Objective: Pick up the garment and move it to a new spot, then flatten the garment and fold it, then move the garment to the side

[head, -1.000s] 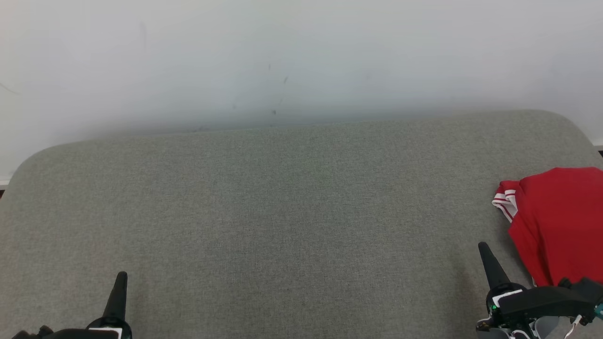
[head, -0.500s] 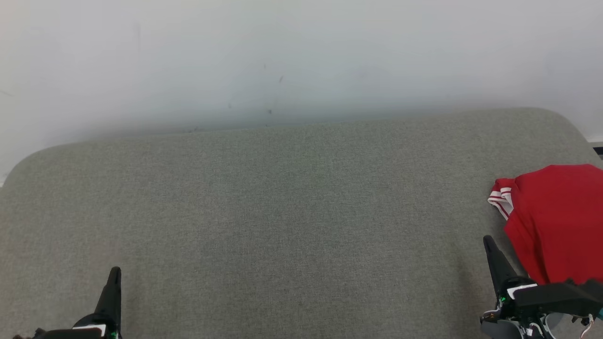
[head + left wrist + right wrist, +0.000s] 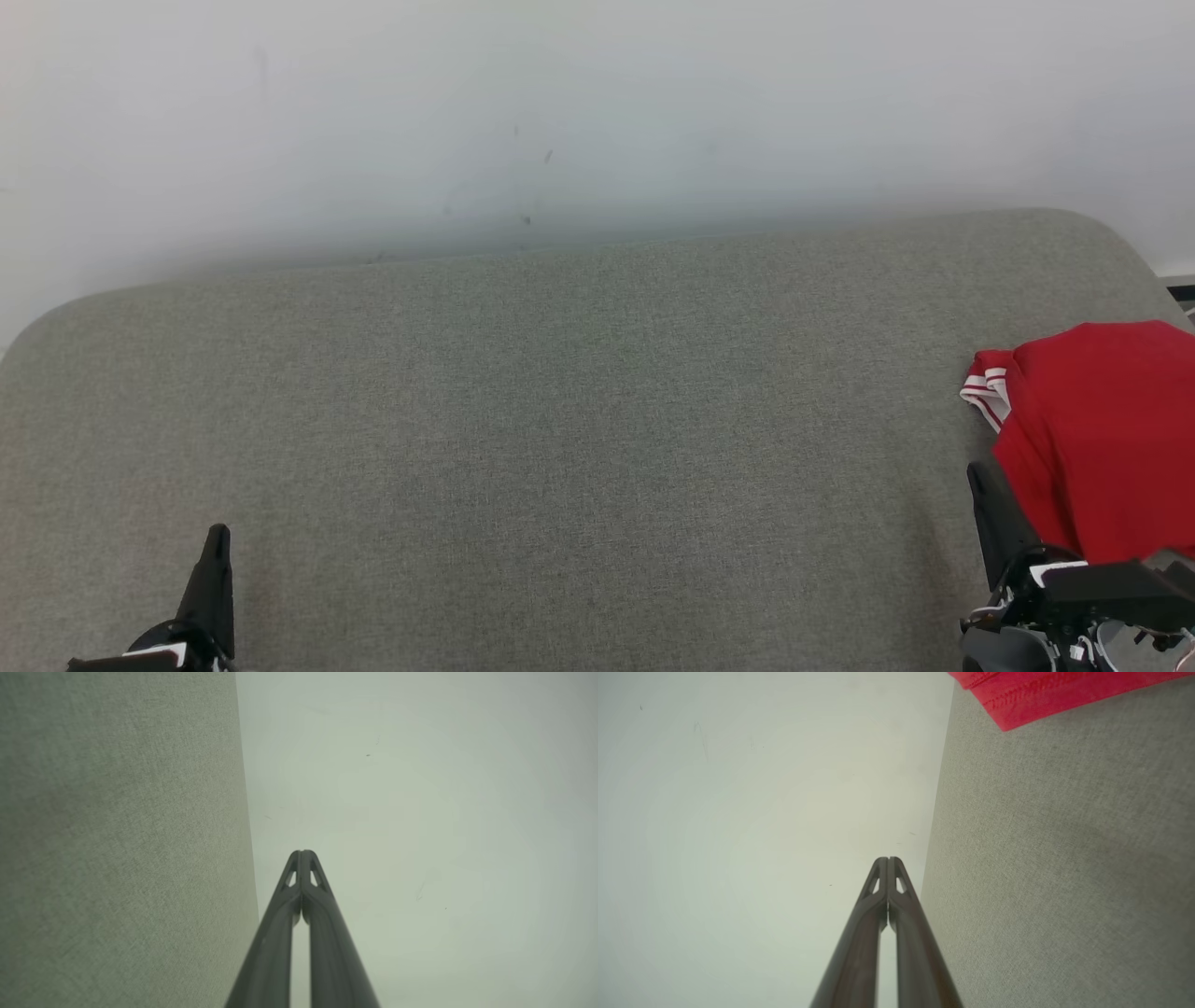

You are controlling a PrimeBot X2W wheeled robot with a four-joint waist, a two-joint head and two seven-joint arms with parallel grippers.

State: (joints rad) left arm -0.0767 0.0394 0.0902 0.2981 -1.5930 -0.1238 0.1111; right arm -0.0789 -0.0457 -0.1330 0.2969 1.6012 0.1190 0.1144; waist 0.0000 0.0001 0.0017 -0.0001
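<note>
A folded red garment [image 3: 1102,439] with white-striped trim lies at the right end of the grey fabric surface [image 3: 579,420], partly cut off by the head view's edge. Its red hem [image 3: 1045,695] shows at the top of the right wrist view. My right gripper [image 3: 978,474] is shut and empty, just left of the garment's near corner. At the lower left my left gripper [image 3: 218,534] is also shut with nothing in it; its fingertips [image 3: 302,855] meet in the left wrist view.
A pale wall [image 3: 579,121] with a few small dark marks rises behind the grey surface. The surface has rounded far corners, and its right edge passes close to the garment.
The head camera has shifted slightly, so the whole scene has slid left and up. Both grippers have risen very slightly, and the right one has edged nearer the garment.
</note>
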